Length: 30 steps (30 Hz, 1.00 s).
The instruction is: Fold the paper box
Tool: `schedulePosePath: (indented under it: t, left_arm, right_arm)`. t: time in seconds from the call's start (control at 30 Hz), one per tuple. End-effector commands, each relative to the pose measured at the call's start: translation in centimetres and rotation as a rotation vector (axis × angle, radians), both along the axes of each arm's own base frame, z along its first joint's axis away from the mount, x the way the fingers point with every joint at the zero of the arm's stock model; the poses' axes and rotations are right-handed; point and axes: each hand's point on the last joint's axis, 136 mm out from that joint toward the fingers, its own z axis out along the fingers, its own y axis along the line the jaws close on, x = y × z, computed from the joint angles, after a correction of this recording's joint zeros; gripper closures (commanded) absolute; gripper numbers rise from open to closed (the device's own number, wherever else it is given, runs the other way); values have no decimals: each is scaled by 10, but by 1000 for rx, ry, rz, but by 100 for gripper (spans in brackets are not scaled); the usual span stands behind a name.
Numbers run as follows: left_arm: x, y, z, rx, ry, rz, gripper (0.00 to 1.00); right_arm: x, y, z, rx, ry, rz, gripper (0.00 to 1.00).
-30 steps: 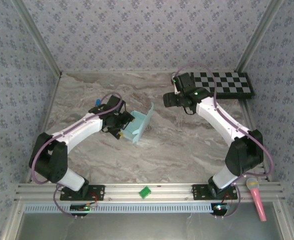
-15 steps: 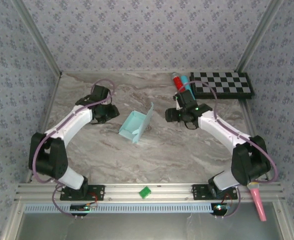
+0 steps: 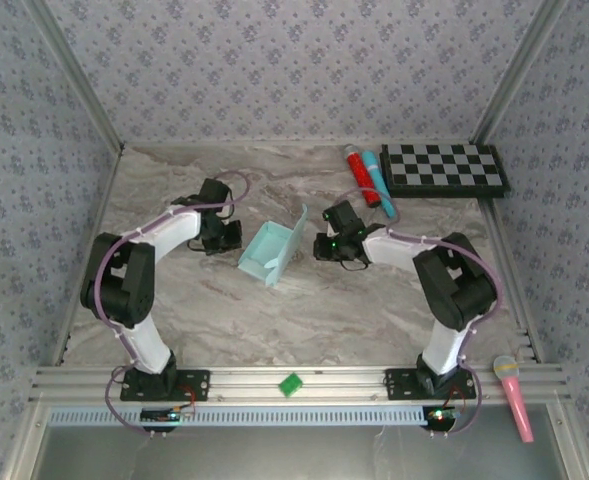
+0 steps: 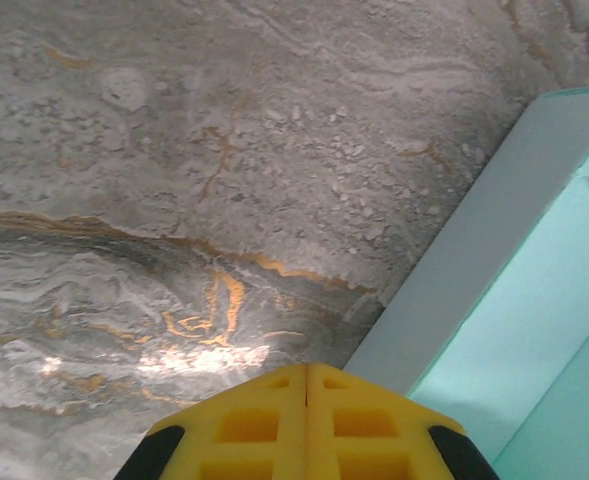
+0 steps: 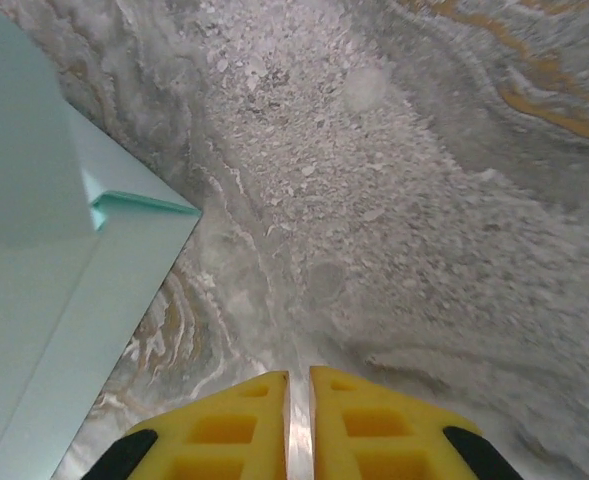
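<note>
The left gripper had closed fully, empty, just left of the paper box. The right gripper, almost closed and empty, was still moving, just right of it. The box stood mid-scene, lid raised, apparently folded.

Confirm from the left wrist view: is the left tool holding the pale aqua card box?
No, the left tool is shut on nothing, and the pale aqua card box lies off to its right.
</note>
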Motion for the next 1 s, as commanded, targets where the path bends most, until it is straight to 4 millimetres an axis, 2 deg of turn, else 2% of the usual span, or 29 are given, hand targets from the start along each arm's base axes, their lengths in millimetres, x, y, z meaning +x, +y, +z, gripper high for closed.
schedulePosePath:
  t: [0.0,0.27,0.4,0.47,0.7,0.97]
  left_arm:
    - [-15,-5,-15,-22,52,-45,100]
    - [-37,-7,-27,-47,99,-56,100]
    - [-43,-16,-28,-76,108,-88,100]
    - [-46,-20,-28,-93,115,-104,100]
    - [-60,-42,-27,-165,135,-124,100]
    - [-68,-69,-28,-229,145,-135,100]
  right_arm:
    - [15,17,3,64,-9,7,86]
    - [35,34,-8,126,24,40,88]
    - [41,41,-15,149,51,53,87]
    - [51,48,-8,172,38,62,88]
    - [66,59,-11,200,78,127,85]
    - [87,57,-14,167,97,167,82]
